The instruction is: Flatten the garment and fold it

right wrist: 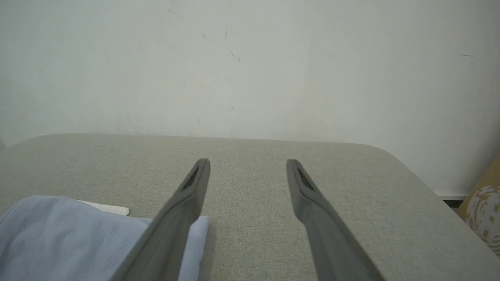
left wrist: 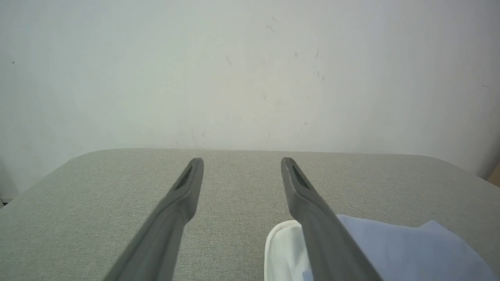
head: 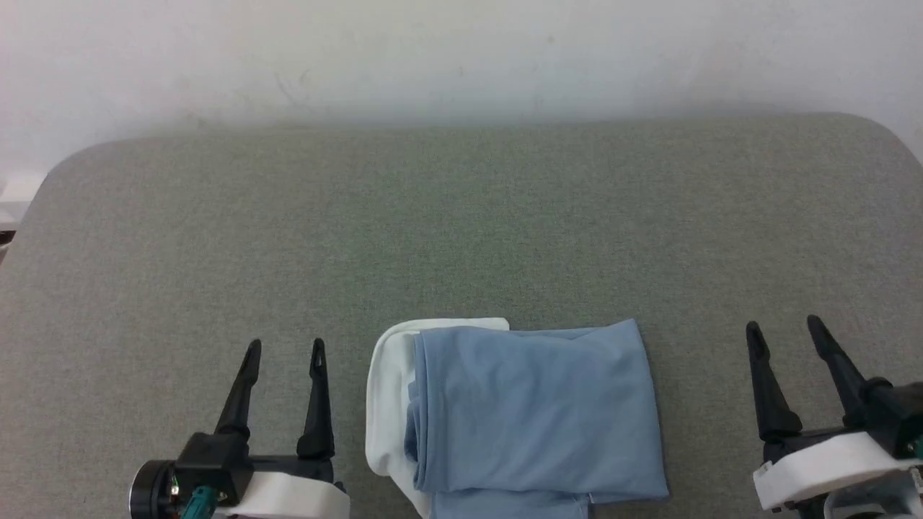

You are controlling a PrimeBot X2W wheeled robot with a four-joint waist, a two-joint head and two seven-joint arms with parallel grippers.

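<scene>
The garment (head: 533, 411) lies folded into a compact light blue rectangle near the table's front edge, its white collar (head: 386, 404) curving out along the left side. My left gripper (head: 285, 348) stands open to the left of it, with nothing between its fingers. My right gripper (head: 786, 326) stands open to the right, also holding nothing. In the left wrist view the garment (left wrist: 410, 249) sits at the lower right, beside my left gripper (left wrist: 242, 160). In the right wrist view the garment (right wrist: 70, 238) is at the lower left, next to my right gripper (right wrist: 248, 162).
The grey fabric-covered table (head: 461, 231) has rounded far corners and ends at a pale wall (head: 461, 58). A tan patterned object (right wrist: 484, 210) stands beyond the table's right edge in the right wrist view.
</scene>
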